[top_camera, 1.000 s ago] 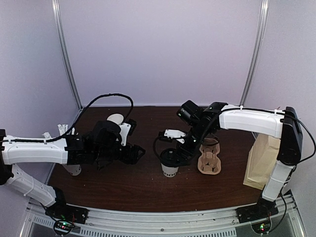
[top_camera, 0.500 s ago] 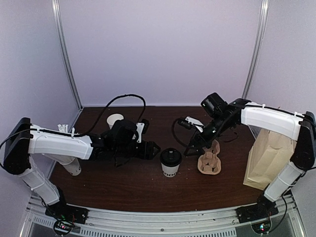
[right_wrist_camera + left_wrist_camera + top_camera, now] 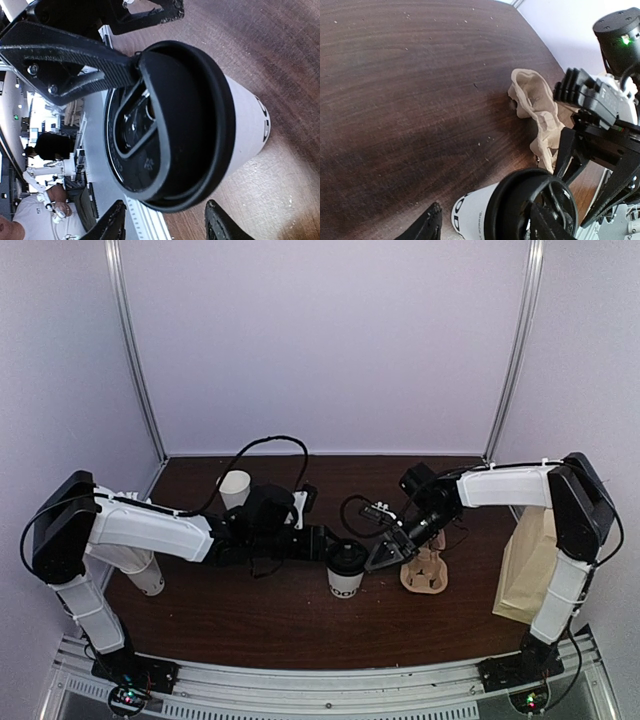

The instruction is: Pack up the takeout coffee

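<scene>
The takeout coffee (image 3: 346,571), a white paper cup with dark print and a black lid, stands upright in the middle of the table. My left gripper (image 3: 328,548) reaches it from the left and is open. In the left wrist view the coffee (image 3: 472,216) sits between the fingers (image 3: 429,227); one finger shows a gap to the cup wall, the other overlaps the lid. My right gripper (image 3: 378,558) is at the cup's right, open. The right wrist view has the lid (image 3: 190,120) just beyond my right gripper (image 3: 165,205). The brown cup carrier (image 3: 424,570) lies right of the coffee.
A brown paper bag (image 3: 530,562) stands at the right edge of the table. An open white cup (image 3: 233,485) stands at the back left and another white cup (image 3: 148,580) at the far left. Cables loop over both arms.
My left arm has stretched right until its fingers reached the coffee. My right gripper first drew back from the cup, then came down beside it, and its jaws have narrowed.
</scene>
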Controlling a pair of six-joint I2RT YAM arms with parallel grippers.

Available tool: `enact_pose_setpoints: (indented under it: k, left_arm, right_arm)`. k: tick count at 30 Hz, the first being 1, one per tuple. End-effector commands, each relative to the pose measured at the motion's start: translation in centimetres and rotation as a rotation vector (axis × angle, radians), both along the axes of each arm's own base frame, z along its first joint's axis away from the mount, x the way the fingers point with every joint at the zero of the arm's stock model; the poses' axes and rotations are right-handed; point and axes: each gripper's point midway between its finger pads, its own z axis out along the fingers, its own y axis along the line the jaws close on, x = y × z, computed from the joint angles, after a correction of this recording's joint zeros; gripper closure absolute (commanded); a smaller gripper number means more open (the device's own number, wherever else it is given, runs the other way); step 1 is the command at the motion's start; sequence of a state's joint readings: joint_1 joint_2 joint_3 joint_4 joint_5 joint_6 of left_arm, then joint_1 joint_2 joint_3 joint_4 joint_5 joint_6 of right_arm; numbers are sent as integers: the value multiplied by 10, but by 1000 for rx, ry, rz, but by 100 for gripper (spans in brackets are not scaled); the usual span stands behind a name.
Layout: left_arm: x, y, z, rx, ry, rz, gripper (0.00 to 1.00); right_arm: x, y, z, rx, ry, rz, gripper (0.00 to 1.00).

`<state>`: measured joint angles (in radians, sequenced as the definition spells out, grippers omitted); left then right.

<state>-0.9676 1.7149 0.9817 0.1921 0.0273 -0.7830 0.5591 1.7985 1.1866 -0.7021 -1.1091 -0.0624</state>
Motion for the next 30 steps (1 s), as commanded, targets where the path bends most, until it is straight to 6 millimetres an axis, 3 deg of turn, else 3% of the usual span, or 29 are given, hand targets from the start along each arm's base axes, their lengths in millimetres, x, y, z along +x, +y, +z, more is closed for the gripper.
enact_pose_setpoints:
  k: [1,21,25,30]
  left_arm:
    - [4,-11,10,-65,1,-13,41]
    - [-7,0,-17,-36,67,-6,50]
    - [-9,3,-23,-21,81,-1,51]
    - [-12,11,-38,12,108,13,51]
  right_arm:
    - [2,10,9,71,55,0,46]
    - [9,8,-30,-28,125,-64,41]
    - [12,-5,-57,-160,102,-103,41]
    - [14,-47,-120,-486,64,-116,41]
